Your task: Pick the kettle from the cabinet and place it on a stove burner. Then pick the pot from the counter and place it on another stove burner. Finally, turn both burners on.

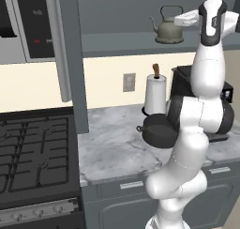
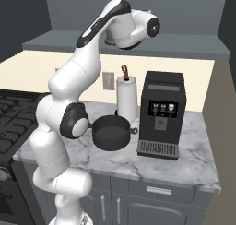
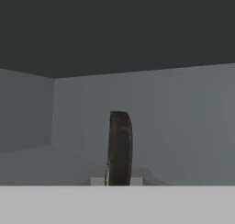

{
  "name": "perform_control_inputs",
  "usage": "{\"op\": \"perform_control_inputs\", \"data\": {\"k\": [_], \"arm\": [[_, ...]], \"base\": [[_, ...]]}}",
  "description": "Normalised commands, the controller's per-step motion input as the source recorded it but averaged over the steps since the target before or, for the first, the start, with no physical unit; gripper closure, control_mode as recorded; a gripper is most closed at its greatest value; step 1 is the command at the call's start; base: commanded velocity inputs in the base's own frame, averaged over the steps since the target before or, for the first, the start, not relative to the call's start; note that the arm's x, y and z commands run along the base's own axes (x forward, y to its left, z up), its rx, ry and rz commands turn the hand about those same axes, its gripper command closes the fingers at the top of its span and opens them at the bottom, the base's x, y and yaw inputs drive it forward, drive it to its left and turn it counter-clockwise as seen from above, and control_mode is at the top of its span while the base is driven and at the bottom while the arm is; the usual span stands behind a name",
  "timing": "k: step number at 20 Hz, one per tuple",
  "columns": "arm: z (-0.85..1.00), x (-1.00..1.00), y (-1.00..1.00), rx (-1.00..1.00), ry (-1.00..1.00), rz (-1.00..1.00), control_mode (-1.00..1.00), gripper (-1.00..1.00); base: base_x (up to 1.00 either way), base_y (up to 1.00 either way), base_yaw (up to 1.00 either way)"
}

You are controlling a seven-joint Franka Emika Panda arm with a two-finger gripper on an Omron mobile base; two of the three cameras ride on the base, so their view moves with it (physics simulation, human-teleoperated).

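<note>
**Reaching into the cabinet for the kettle**

Marble counter (image 1: 117, 148) runs between the black stove burners (image 1: 33, 148) on one side and a coffee machine (image 2: 162, 113) on the other, and above it the cabinet (image 1: 70, 59) stands open, its door swung out of the way. We see the kettle (image 1: 168, 28) sitting upright on the cabinet shelf, spout pointing toward the stove side. Our arm is stretched high, and the gripper (image 1: 187, 19) sits just beside the kettle's handle, at shelf height, which we judge is the approach for the first pick. From the hand view we look into the cabinet's grey interior with a dark curved edge close ahead, possibly the kettle's handle. Whether the fingers are spread or pinching, we cannot tell. Down on the counter the pot (image 2: 110, 132) waits beside a paper towel roll (image 2: 127, 98).
</note>
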Motion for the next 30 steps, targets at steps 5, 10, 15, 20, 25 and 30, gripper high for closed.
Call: {"op": "perform_control_inputs", "data": {"k": [5, 10, 15, 20, 25, 30], "arm": [[0.0, -0.49, 0.0, 0.0, -0.1, 0.0, -1.0, 1.0], [0.0, -0.56, 0.05, 0.0, -0.04, 0.0, -1.0, 1.0], [0.02, -0.6, 0.2, 0.0, 0.0, -0.03, -1.0, 1.0], [0.09, -0.59, 0.27, 0.01, 0.0, -0.06, -1.0, 1.0], [0.12, -0.57, 0.27, 0.0, 0.01, -0.07, -1.0, 1.0], [0.03, -0.59, 0.18, 0.01, 0.0, -0.06, -1.0, 1.0]], "base": [[0.0, 0.0, 0.0], [0.0, 0.0, 0.0], [0.0, 0.0, 0.0], [0.0, 0.0, 0.0], [0.0, 0.0, 0.0], [0.0, 0.0, 0.0]]}}
